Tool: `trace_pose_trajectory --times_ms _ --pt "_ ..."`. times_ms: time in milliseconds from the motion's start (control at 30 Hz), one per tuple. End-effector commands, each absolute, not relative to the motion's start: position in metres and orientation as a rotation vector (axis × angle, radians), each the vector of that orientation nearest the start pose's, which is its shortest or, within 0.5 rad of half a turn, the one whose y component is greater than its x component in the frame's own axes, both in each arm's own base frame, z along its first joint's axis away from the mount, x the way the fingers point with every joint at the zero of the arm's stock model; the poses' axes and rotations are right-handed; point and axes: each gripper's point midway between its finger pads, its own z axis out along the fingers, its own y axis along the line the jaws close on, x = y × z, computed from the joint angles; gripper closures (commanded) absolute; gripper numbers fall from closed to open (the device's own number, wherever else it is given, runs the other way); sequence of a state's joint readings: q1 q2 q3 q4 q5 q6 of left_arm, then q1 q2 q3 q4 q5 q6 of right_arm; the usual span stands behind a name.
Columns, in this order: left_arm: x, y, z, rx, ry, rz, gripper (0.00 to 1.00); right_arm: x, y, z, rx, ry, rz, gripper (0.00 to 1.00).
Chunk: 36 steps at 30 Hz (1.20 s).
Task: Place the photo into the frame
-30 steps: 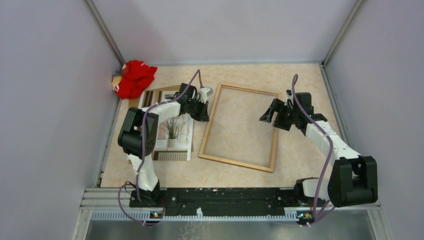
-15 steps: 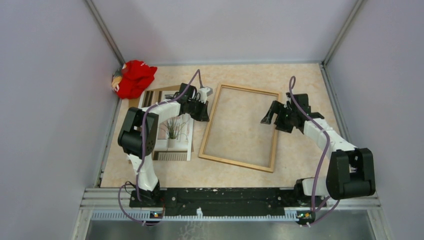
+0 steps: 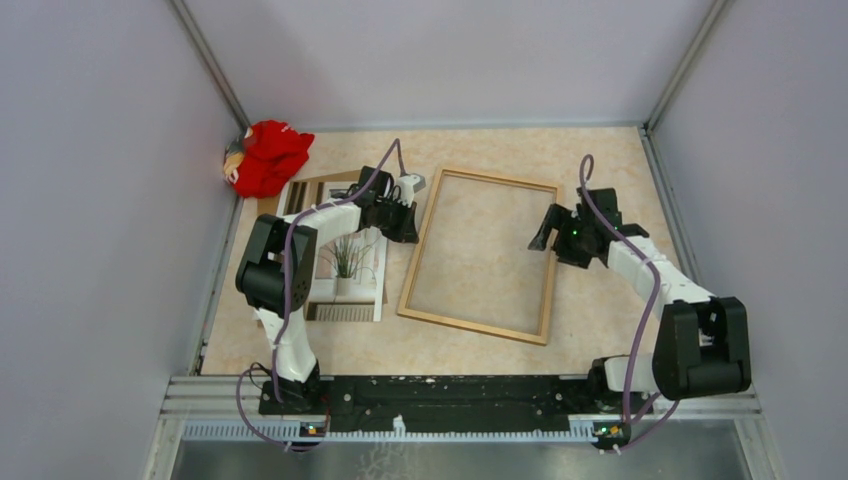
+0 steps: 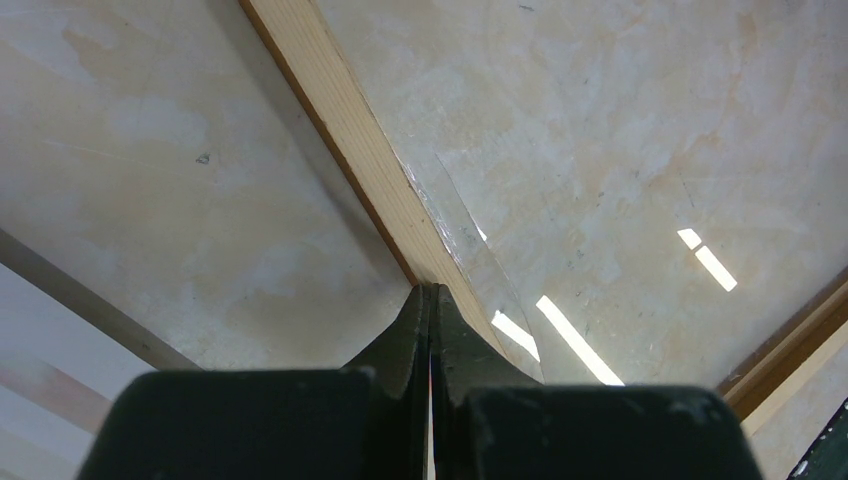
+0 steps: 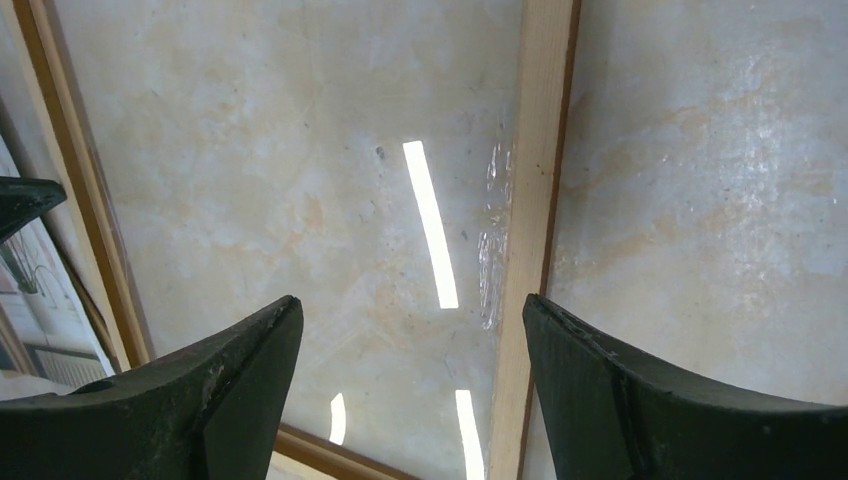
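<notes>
The frame point(image 3: 472, 328), thin golden-brown moulding around a shiny pane, lies flat mid-table. The photo point(image 3: 345, 262), a plant print with a white border, lies left of it, partly under my left arm. My left gripper point(image 3: 414, 232) is shut, and in the left wrist view its tip point(image 4: 430, 292) sits right at the frame's left rail point(image 4: 350, 140); nothing shows between the fingers. My right gripper point(image 3: 548, 238) hangs open over the frame's right rail point(image 5: 535, 200), one finger point(image 5: 250, 370) above the pane and the other finger point(image 5: 600, 370) outside the rail.
A brown backing board point(image 3: 300, 186) peeks out under the photo. A red cloth bundle point(image 3: 268, 157) lies in the back left corner. Grey walls close in the beige table point(image 3: 600, 160) on three sides.
The right gripper has opened a little wider and shifted slightly toward the frame's right rail, its arm drawing back. The left arm, the frame and the photo have not moved.
</notes>
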<state>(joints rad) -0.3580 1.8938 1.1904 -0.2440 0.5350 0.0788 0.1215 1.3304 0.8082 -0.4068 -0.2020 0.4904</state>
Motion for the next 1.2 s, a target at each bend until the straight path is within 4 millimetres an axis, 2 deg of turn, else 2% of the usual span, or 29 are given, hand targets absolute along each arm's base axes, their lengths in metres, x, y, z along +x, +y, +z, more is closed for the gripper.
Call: trace_pose_trajectory --times_ms 0,167,267,367,500,567,633,733,800,933,1000,1100,1167 --pt "0.339 -0.229 0.013 0.803 2.504 -0.819 1.00 0.304 0.095 0.108 0.369 2.460 0.493 0.21" --pt "0.338 -0.230 0.020 0.807 2.492 -0.833 1.00 0.257 0.123 0.107 0.268 2.529 0.463 0.31" --pt "0.338 -0.230 0.019 0.813 2.493 -0.830 1.00 0.223 0.136 0.093 0.220 2.603 0.413 0.41" --pt "0.338 -0.230 0.020 0.814 2.495 -0.827 1.00 0.192 0.148 0.074 0.218 2.688 0.419 0.56" --pt "0.337 -0.231 0.024 0.817 2.492 -0.837 1.00 0.165 0.141 0.049 0.234 2.771 0.323 0.70" --pt "0.336 -0.231 0.026 0.818 2.487 -0.844 1.00 0.158 0.138 0.044 0.252 2.788 0.316 0.74" --pt "0.334 -0.233 0.026 0.824 2.484 -0.861 1.00 0.157 0.132 0.049 0.265 2.778 0.284 0.75" --pt "0.327 -0.236 0.024 0.837 2.490 -0.879 1.00 0.167 0.126 0.068 0.266 2.724 0.241 0.70" --pt "0.318 -0.241 0.020 0.851 2.498 -0.893 1.00 0.177 0.121 0.081 0.290 2.701 0.231 0.58" --pt "0.305 -0.247 0.020 0.847 2.500 -0.945 1.00 0.199 0.113 0.100 0.391 2.652 0.278 0.41" --pt "0.298 -0.249 0.021 0.844 2.496 -0.971 1.00 0.213 0.101 0.104 0.454 2.618 0.241 0.29" --pt "0.289 -0.250 0.023 0.844 2.484 -0.998 1.00 0.239 0.085 0.104 0.537 2.559 0.249 0.21" --pt "0.284 -0.251 0.029 0.836 2.468 -1.026 1.00 0.259 0.081 0.106 0.564 2.509 0.311 0.19"
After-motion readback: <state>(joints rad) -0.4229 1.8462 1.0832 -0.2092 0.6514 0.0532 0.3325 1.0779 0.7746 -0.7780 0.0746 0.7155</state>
